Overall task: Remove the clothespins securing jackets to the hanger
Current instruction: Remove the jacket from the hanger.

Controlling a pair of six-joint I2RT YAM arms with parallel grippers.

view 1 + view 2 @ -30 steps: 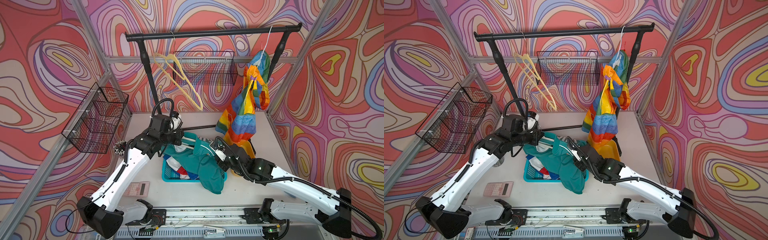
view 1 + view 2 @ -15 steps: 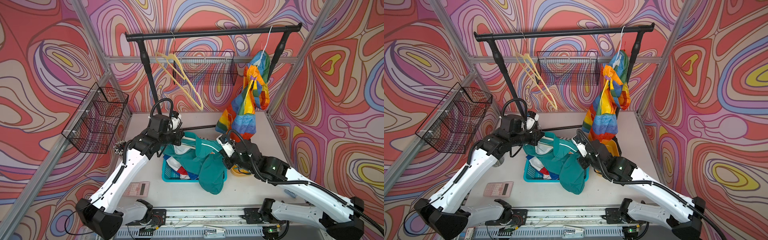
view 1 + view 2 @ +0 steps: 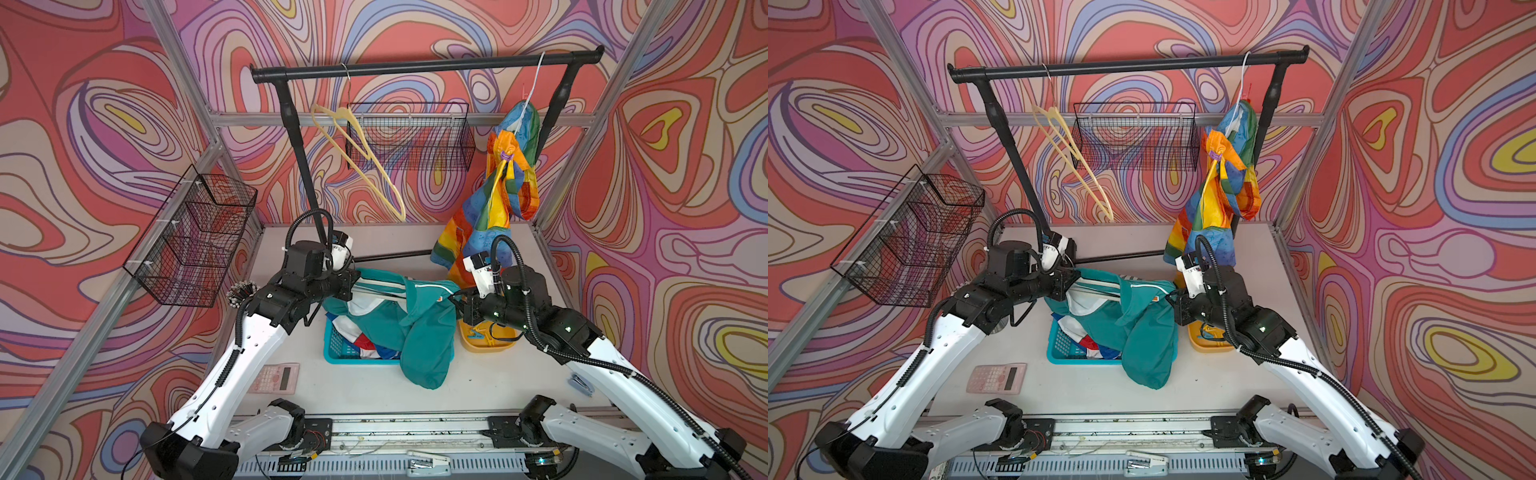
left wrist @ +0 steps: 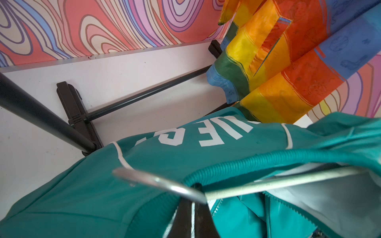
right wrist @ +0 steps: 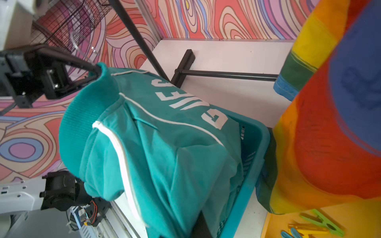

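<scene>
A teal jacket (image 3: 415, 328) (image 3: 1142, 328) on a white hanger (image 4: 288, 179) is stretched between my two grippers above a blue basket (image 3: 345, 349). My left gripper (image 3: 351, 286) (image 4: 192, 197) is shut on the hanger at the base of its metal hook. My right gripper (image 3: 457, 301) (image 5: 203, 224) is shut on the jacket's teal cloth. A blue, red and white jacket (image 3: 374, 347) lies in the basket. The rainbow jacket (image 3: 494, 199) hangs at the rail's right end, pinched by a purple clothespin (image 3: 507, 156) (image 3: 1214, 156). Green (image 5: 321, 221), yellow and blue clothespins lie in a yellow tray (image 3: 486, 349).
An empty cream hanger (image 3: 365, 162) hangs from the black rail (image 3: 415, 68). Wire baskets are fixed to the left wall (image 3: 195, 241) and the back wall (image 3: 409, 137). A pink calculator (image 3: 276, 378) lies front left and a stapler (image 3: 582, 384) front right.
My right gripper has closed on the teal cloth and that arm has risen and swung to the right, drawing the jacket out. The left arm has hardly moved.
</scene>
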